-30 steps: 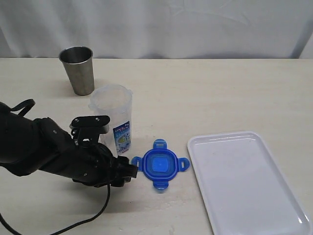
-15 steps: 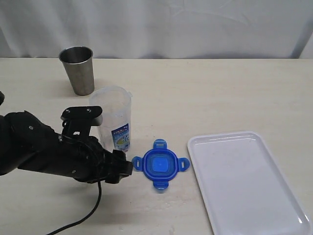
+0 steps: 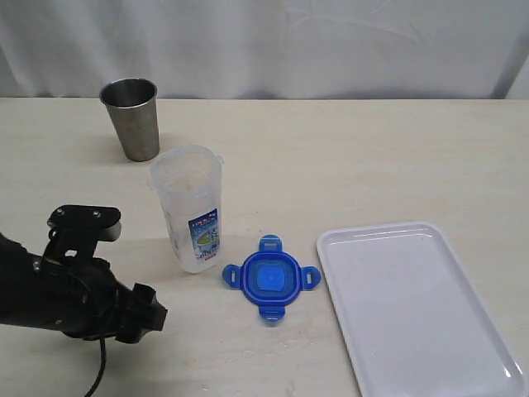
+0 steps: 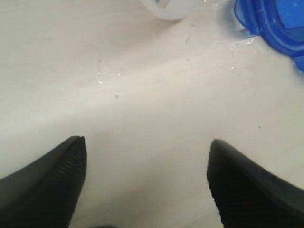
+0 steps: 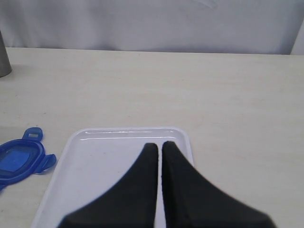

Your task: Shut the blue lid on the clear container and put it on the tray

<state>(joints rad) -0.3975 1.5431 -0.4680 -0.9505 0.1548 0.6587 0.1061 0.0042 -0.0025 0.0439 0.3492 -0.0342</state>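
The clear container [image 3: 187,208] stands upright and uncovered on the table, its blue-and-white label facing front. Just right of it the blue lid [image 3: 270,278] lies flat, lighter centre up; it also shows in both wrist views [image 4: 279,20] [image 5: 20,159]. The white tray [image 3: 413,318] lies at the right with nothing on it. My left gripper [image 3: 151,317] is open and holds nothing, low over bare table, well left of the lid; its jaws stand wide apart [image 4: 147,142]. My right gripper [image 5: 160,145] is shut, held off in front of the tray [image 5: 95,164]; the exterior view does not show it.
A grey steel cup [image 3: 132,117] stands at the back left, behind the container. A white curtain closes off the far table edge. The container's base [image 4: 170,7] sits at the edge of the left wrist view, with water droplets on the table near it.
My left arm has drawn back to the left and toward the front edge, away from the lid and container. Lid, container and tray have not moved.
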